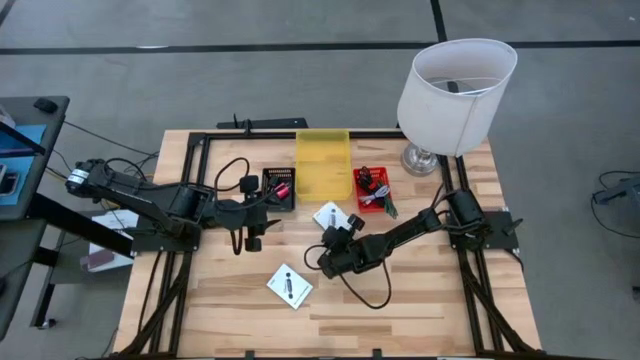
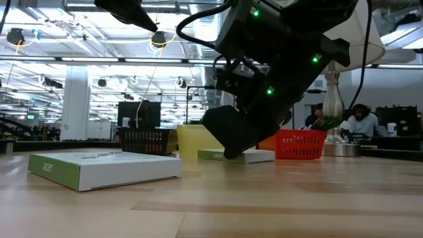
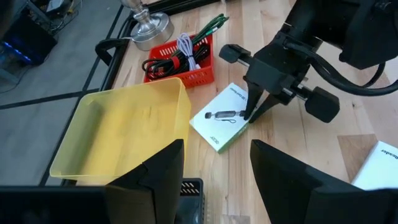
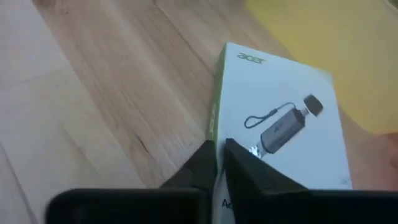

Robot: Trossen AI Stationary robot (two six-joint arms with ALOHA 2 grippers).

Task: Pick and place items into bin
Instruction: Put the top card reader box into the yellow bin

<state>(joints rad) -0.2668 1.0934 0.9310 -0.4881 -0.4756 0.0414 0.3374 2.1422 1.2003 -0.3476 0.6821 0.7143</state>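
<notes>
- While my right gripper (image 1: 340, 232) sits low over the white box (image 3: 222, 121) near the middle of the bench (image 1: 420, 310), its fingers are nearly closed, with the tips at the box's green edge and nothing held.
- To grasp well I should spread the fingers first, since this narrow gap cannot straddle the box.
- I judge the short side the best bite; the box lies flat, so one finger must slip down beside each long edge without pushing it.
- Once lifted, the carry is short: the yellow bin (image 1: 323, 163) stands just beyond the box, toward the far edge, and looks empty.
- I should keep clear of the red basket (image 1: 373, 188) of cords beside the bin.
- My left gripper (image 1: 252, 222) waits open near the black basket (image 1: 279, 186); a second white box (image 1: 290, 287) lies toward the near edge.
</notes>
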